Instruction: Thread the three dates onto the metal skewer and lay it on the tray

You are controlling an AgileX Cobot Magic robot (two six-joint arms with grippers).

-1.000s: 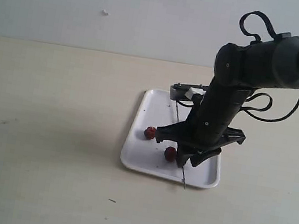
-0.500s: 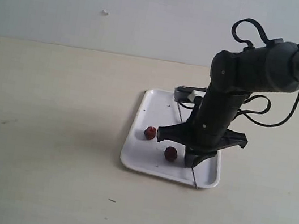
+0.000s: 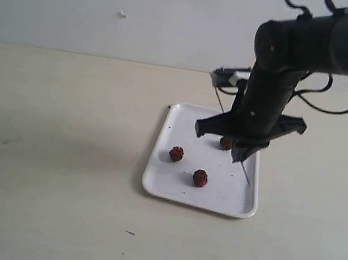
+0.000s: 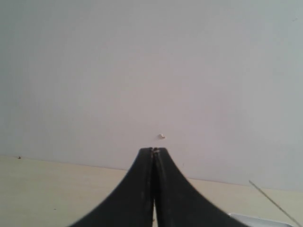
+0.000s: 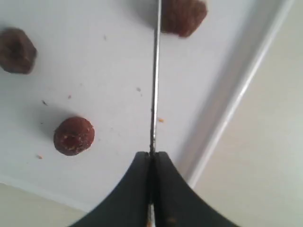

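The white tray (image 3: 165, 185) lies on the table with three dates (image 3: 176, 153) (image 3: 200, 178) (image 3: 226, 143) loose on it. My right gripper (image 3: 239, 158) hangs above the tray's right side, shut on the thin metal skewer (image 3: 246, 175), which slants from high at the back down past the fingers. In the right wrist view the skewer (image 5: 155, 71) runs straight out of the shut gripper (image 5: 152, 153) over the tray (image 5: 227, 104), passing the edge of one date (image 5: 182, 16); two more dates (image 5: 74, 136) (image 5: 17, 50) lie to one side. My left gripper (image 4: 154, 150) is shut and holds nothing, facing the wall.
The tan table (image 3: 50, 149) spreads around the tray, with a pale wall (image 3: 115, 0) behind. The right arm's black cables (image 3: 340, 98) loop behind the wrist. A small dark mark (image 3: 130, 233) lies in front of the tray.
My right gripper closed on the skewer and rose up and back with it, lifting it off the tray. A third date, hidden behind the gripper before, now shows.
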